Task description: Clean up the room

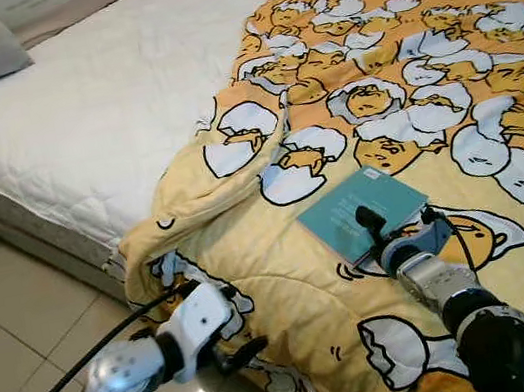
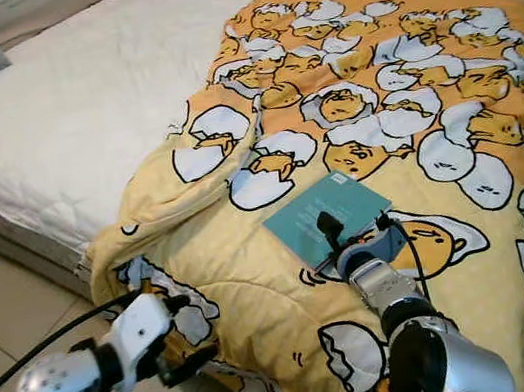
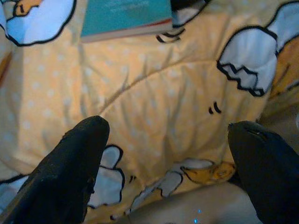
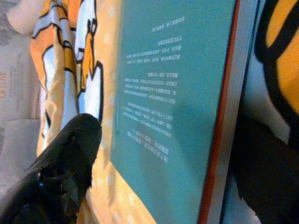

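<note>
The teal book [image 1: 362, 211] lies flat, back cover up, on the yellow egg-print quilt [image 1: 404, 79], which covers the side of the bed [image 1: 74, 107] away from the bare white mattress. All positions below are given relative to the book.

**Right gripper** [image 1: 382, 232]: at the book's near edge. In the right wrist view the fingers [image 4: 60, 172] are spread apart, one over the cover and the other beyond the red-trimmed edge. They straddle that edge and are not closed on it. Whether the lower finger touches the quilt is uncertain.

**Left gripper** [image 1: 235, 341]: well apart from the book, raised in the air at the hanging quilt edge. Its fingers [image 3: 70, 163] are open, holding nothing.

**Handling assessment (judgement):**
- The book appears thin, light and fairly stiff; its cover is likely smooth and may slip under a shallow pinch.
- The quilt is soft and will sink under pressure, so a finger can be pressed beneath the edge.
- Recommended hold: across the thickness at the near edge, one finger on the cover and one under it, seated deep.
- Risk: catching quilt fabric together with the book.
</note>
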Controlling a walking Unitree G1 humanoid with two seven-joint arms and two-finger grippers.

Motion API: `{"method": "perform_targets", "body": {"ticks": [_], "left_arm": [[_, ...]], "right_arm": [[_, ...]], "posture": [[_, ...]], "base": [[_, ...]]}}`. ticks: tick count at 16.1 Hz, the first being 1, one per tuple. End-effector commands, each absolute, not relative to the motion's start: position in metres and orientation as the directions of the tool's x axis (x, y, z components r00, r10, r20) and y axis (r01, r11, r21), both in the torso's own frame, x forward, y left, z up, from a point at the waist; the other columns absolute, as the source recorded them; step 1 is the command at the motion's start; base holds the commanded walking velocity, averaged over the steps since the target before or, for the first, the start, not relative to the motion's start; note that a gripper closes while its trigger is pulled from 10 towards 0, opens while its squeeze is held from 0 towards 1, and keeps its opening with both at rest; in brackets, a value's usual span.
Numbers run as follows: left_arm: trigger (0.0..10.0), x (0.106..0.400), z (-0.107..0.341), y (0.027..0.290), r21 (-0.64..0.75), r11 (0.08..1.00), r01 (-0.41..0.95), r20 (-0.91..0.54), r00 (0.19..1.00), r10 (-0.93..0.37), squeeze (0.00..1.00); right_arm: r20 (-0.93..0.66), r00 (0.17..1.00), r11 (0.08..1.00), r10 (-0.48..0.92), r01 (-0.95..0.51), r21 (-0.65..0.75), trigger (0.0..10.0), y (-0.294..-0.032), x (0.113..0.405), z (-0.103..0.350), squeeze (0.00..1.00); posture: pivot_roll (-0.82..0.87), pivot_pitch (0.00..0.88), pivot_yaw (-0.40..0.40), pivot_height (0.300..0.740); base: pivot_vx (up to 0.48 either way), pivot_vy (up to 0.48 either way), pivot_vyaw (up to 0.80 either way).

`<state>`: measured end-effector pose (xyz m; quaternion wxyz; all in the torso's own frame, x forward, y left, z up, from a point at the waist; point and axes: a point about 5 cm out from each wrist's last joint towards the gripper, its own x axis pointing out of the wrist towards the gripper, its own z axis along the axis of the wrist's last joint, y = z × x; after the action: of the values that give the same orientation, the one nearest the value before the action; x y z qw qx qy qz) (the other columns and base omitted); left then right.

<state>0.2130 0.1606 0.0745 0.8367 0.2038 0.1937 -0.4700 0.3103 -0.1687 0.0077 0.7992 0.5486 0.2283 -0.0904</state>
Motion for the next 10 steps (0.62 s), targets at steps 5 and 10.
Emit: {"method": "perform_targets", "body": {"ticks": [5,10], "left_arm": [[10.0,0.193,0.088,0.180,0.183,0.467,0.865,-0.553,0.483,-0.678,0.43],[10.0,0.201,0.104,0.178,0.217,0.560,0.799,-0.462,0.590,-0.662,0.43]], "right_arm": [[-0.490,0.866,0.331,0.102,0.435,0.837,10.0,-0.153,0.297,-0.007,0.00],[-0.420,0.902,0.296,0.100,0.376,0.878,10.0,-0.148,0.311,0.007,0.00]], "posture": [[0.29,0.000,0.072,0.740],[0.32,0.023,0.062,0.740]], "base": [[0.000,0.000,0.00],[0.000,0.000,0.00]]}}
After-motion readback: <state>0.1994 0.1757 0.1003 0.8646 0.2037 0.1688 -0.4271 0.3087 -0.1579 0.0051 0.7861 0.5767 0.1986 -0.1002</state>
